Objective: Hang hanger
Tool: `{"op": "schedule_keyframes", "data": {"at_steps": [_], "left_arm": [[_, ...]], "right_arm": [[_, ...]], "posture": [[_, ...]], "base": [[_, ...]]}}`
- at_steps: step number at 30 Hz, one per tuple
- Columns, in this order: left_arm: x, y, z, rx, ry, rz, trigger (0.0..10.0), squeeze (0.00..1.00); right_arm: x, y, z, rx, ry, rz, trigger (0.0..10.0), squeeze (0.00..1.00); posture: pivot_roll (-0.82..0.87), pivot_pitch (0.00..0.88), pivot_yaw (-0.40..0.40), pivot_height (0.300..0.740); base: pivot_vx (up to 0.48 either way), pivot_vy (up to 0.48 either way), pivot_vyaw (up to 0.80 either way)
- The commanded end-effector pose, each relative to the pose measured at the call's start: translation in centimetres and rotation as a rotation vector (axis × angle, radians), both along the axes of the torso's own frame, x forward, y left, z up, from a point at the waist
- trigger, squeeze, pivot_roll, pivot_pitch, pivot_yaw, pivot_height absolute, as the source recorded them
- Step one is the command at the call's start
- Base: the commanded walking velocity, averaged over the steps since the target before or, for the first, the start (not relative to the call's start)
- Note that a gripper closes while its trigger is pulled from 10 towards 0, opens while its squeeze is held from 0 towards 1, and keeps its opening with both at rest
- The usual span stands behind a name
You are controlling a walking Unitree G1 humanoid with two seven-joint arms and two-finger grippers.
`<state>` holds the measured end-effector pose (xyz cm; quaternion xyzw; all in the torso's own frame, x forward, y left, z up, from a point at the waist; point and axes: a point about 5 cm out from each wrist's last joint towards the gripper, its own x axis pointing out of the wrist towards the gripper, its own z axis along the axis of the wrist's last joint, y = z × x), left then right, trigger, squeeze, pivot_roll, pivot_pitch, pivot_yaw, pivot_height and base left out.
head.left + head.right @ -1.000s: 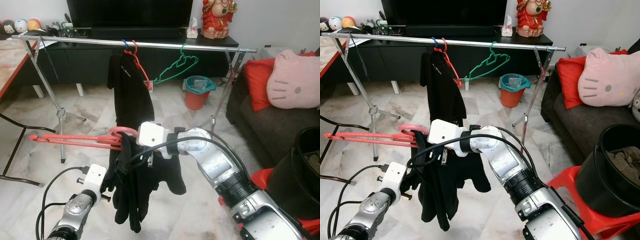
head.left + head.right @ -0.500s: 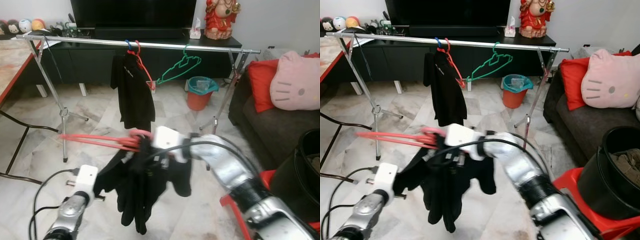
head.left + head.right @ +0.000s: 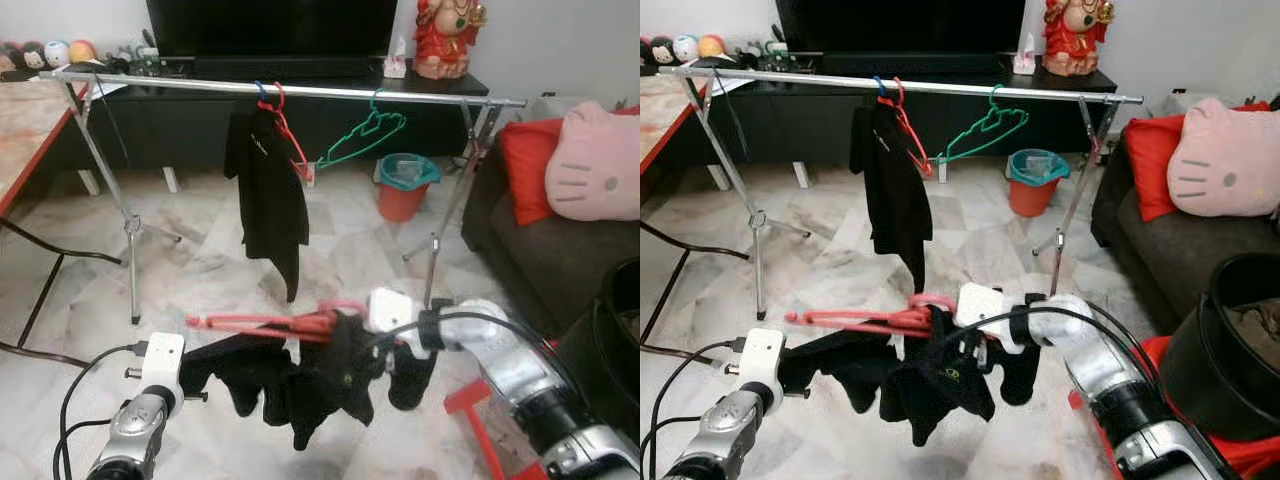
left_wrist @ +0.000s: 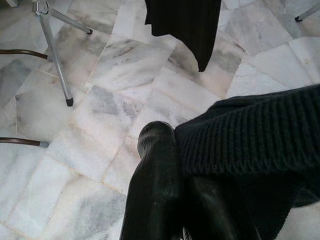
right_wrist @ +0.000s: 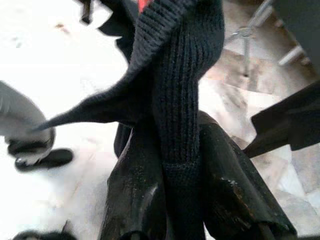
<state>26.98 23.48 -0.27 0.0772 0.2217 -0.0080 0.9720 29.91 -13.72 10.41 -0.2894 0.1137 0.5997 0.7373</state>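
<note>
This is a home living room. A dark TV (image 3: pixel 270 25) stands on a low black cabinet (image 3: pixel 300 100) against the wall, with a red figurine (image 3: pixel 447 38) and small toys (image 3: pixel 45 53) on top. A dark sofa (image 3: pixel 540 250) on the right carries a red cushion (image 3: pixel 530 165) and a pink cat-face pillow (image 3: pixel 595 165). A metal clothes rail (image 3: pixel 420 97) with hangers stands on the marble floor (image 3: pixel 200 250), near a red bin (image 3: pixel 402 185).

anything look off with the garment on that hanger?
Yes. The black knit garment is bunched and sagging off the red hanger, not draped on it. The right gripper pinches the knit, the left gripper holds another edge, both well below the rail.
</note>
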Motion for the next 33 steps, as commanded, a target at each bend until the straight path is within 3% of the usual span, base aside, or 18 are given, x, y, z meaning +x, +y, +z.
{"op": "schedule_keyframes", "data": {"at_steps": [1, 6, 9, 13, 16, 22, 33], "left_arm": [[-0.4, 1.3, -0.1, -0.003, 0.021, 0.051, 10.0, 0.0], [-0.3, 1.4, 0.0, -0.006, 0.023, 0.044, 10.0, 0.0], [-0.2, 1.3, 0.1, -0.008, 0.022, 0.039, 10.0, 0.0], [-0.1, 1.4, 0.2, -0.008, 0.02, 0.039, 10.0, 0.0], [-0.1, 1.4, 0.2, -0.01, 0.018, 0.041, 10.0, 0.0], [-0.2, 1.4, 0.2, -0.013, 0.02, 0.044, 10.0, 0.0], [0.0, 1.3, 0.3, -0.023, 0.013, 0.037, 10.0, 0.0]], "right_arm": [[0.1, -0.7, 0.8, -0.009, -0.04, 0.01, 0.0, 0.0], [-0.1, -1.2, 0.5, -0.076, -0.044, 0.041, 0.0, 0.0], [0.0, -2.2, -0.2, -0.233, -0.082, 0.069, 0.0, 0.0], [0.0, -2.0, -0.1, -0.229, -0.08, 0.075, 0.0, 0.0], [0.6, -2.4, -0.5, -0.331, -0.143, 0.054, 0.0, 0.0], [0.9, -1.9, -0.5, -0.332, -0.18, 0.037, 0.0, 0.0], [1.6, -1.1, -1.3, -0.467, -0.283, 0.009, 0.0, 0.0]], "posture": [[0.03, 0.0, -0.009, 0.74], [0.03, 0.0, -0.002, 0.74], [0.03, 0.0, -0.002, 0.74], [0.03, 0.0, -0.004, 0.74], [0.03, 0.0, -0.005, 0.74], [0.04, 0.0, -0.009, 0.74], [0.04, 0.0, -0.009, 0.74]], "base": [[0.0, 0.0, 0.0], [0.0, 0.0, 0.0], [0.0, 0.0, 0.0], [0.0, 0.0, 0.0], [0.0, 0.0, 0.0], [0.0, 0.0, 0.0], [0.0, 0.0, 0.0]]}}
